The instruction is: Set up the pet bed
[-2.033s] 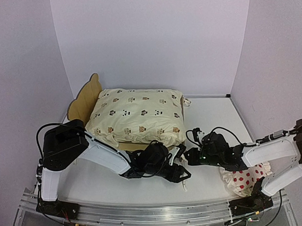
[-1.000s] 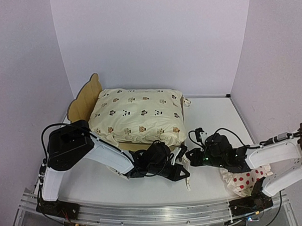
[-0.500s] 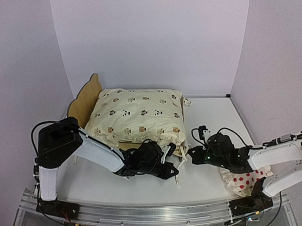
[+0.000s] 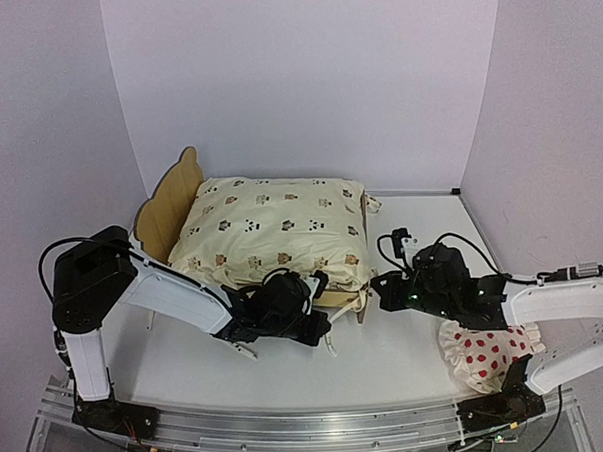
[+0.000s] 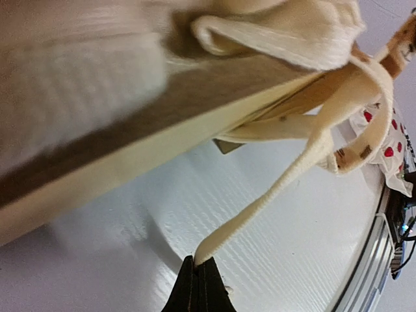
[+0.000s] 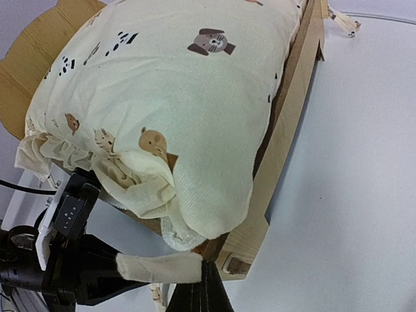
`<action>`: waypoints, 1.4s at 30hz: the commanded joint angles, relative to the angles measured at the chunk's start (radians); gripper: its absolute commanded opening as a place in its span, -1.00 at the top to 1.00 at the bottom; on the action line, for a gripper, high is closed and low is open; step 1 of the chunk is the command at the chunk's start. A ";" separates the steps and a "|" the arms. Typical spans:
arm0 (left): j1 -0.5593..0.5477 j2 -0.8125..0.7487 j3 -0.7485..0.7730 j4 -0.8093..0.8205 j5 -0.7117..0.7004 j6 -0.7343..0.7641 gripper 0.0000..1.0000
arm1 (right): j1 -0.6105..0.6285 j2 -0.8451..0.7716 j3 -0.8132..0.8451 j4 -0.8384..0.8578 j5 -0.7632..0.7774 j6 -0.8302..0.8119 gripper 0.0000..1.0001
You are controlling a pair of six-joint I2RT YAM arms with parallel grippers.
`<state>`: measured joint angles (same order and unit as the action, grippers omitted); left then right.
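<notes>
The pet bed (image 4: 166,204) sits on the worktop (image 4: 422,231) at centre left of the top view, headboard to the upper left, an animal-print cushion (image 4: 277,227) filling it; the left claw (image 5: 198,281) is pinched tight on a long tie (image 5: 286,175) trailing from the bed's foot corner; the right claw (image 6: 205,286) is closed on a short tie (image 6: 159,267) at that corner; a red-dotted pillow (image 4: 487,353) lies lower right.

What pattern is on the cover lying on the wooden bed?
Cream ruffled fabric cover: small animal prints, clearest in the right wrist view.
</notes>
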<state>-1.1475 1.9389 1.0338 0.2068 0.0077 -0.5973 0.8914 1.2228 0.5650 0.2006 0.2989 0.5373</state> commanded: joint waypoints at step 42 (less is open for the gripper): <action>0.085 0.104 -0.026 -0.275 -0.112 -0.002 1.00 | -0.300 -0.104 0.257 -0.319 0.188 -0.182 1.00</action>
<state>-1.1058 1.9862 1.0592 0.1475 -0.0303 -0.5063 0.6439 1.1481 0.7484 -0.1473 0.4332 0.3649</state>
